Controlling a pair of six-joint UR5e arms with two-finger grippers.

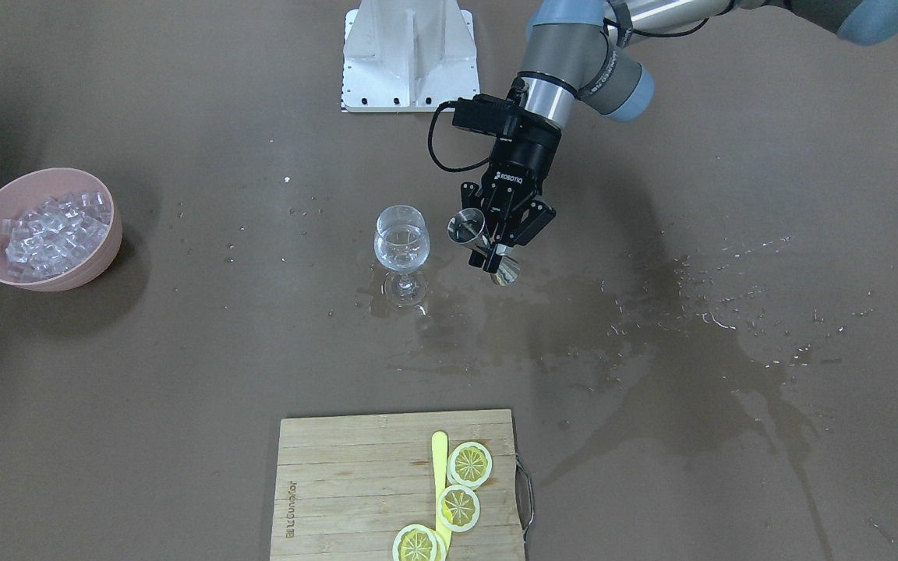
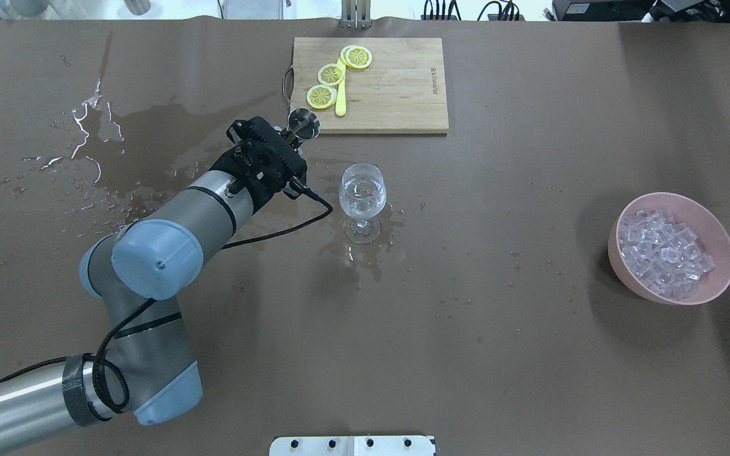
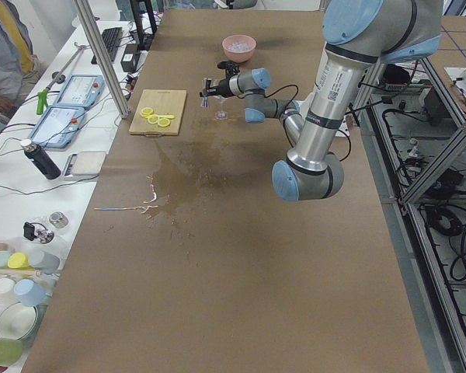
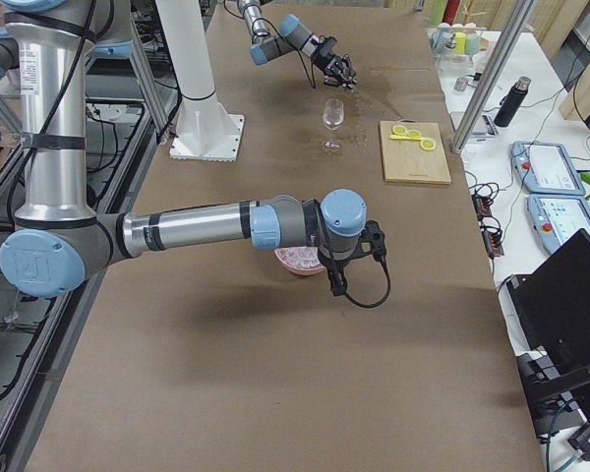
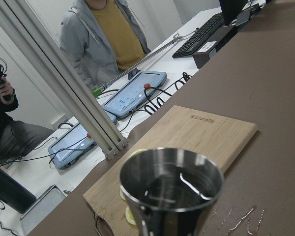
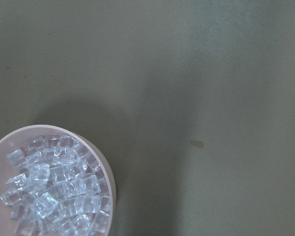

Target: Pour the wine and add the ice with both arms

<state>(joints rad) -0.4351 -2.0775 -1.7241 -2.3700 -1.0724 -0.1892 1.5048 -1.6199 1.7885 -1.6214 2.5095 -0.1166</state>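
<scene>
A wine glass stands mid-table with clear wine filling about half its bowl; it also shows in the overhead view. My left gripper is shut on a steel jigger, held tilted just beside the glass and apart from it. The left wrist view shows the jigger's cup wet inside. The ice fills a pink bowl far to the side. My right gripper hovers over that bowl; I cannot tell whether it is open. The right wrist view shows the ice below.
A wooden cutting board with lemon slices and a yellow stick lies at the operators' edge. Spilled water spreads over the brown table on my left side. The white base block stands behind the glass.
</scene>
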